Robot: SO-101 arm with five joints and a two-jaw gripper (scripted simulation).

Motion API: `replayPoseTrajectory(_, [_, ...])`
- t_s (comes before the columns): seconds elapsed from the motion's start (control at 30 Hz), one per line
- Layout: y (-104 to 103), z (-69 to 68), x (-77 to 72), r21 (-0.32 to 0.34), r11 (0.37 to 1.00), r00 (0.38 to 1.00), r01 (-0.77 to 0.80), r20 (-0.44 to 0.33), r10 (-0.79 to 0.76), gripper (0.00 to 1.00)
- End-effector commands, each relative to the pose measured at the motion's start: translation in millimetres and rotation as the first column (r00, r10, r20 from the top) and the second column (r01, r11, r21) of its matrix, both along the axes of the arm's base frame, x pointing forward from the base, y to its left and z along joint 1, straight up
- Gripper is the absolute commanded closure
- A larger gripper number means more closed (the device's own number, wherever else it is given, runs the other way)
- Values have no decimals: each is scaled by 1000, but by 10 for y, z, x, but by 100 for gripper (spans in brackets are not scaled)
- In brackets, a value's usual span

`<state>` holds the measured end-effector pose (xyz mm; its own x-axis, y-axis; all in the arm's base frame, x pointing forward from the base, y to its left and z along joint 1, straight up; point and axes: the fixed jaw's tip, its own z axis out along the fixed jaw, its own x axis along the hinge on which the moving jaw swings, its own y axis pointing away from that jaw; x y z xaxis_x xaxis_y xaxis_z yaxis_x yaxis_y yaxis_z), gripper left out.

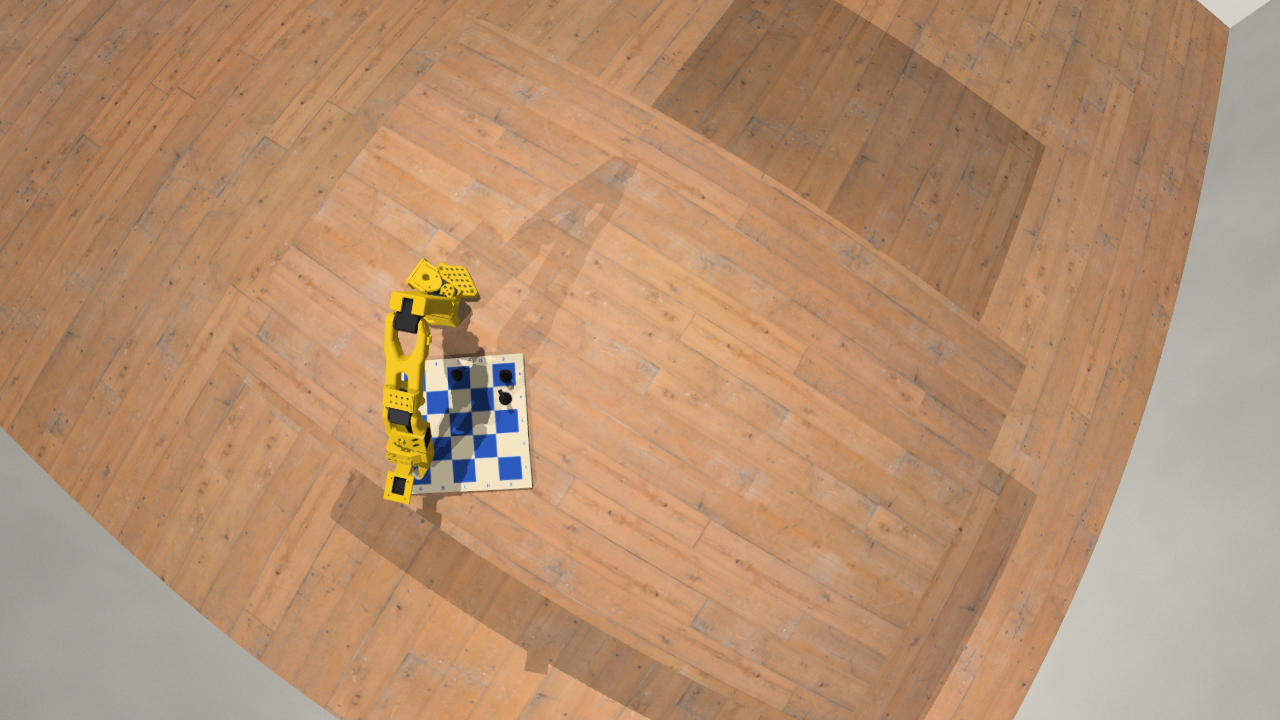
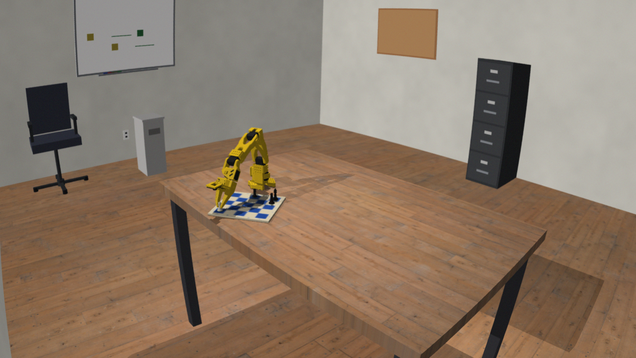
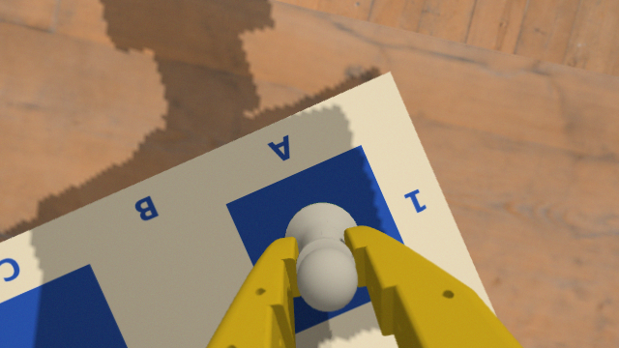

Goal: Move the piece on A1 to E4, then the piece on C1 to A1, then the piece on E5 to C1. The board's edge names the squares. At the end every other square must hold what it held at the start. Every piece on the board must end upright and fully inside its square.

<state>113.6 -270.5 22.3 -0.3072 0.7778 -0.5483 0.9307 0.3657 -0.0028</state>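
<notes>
The blue and cream chessboard lies on the wooden table by the arm's base. My gripper is shut on a white pawn, gripping it at the neck below its round head. The pawn stands upright over the blue square A1, at the board's corner. I cannot tell whether its base touches the square. The gripper also shows in the exterior view, low over the board's near corner. The part of square C1 that I see is empty. Three black pieces stand at the board's far end.
The arm's base stands just beyond the board's far edge. The table's edge runs close to the board's A1 corner. The arm's shadow falls across the board's left columns.
</notes>
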Motion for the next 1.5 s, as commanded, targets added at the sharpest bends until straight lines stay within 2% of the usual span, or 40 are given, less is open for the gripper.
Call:
replayPoseTrajectory(0.0, [49,-74,7,24,1000,1000,-14,-12,14,99])
replayPoseTrajectory(0.47, [49,-74,7,24,1000,1000,-14,-12,14,91])
replayPoseTrajectory(1.47, [54,-87,28,26,1000,1000,-13,-7,13,91])
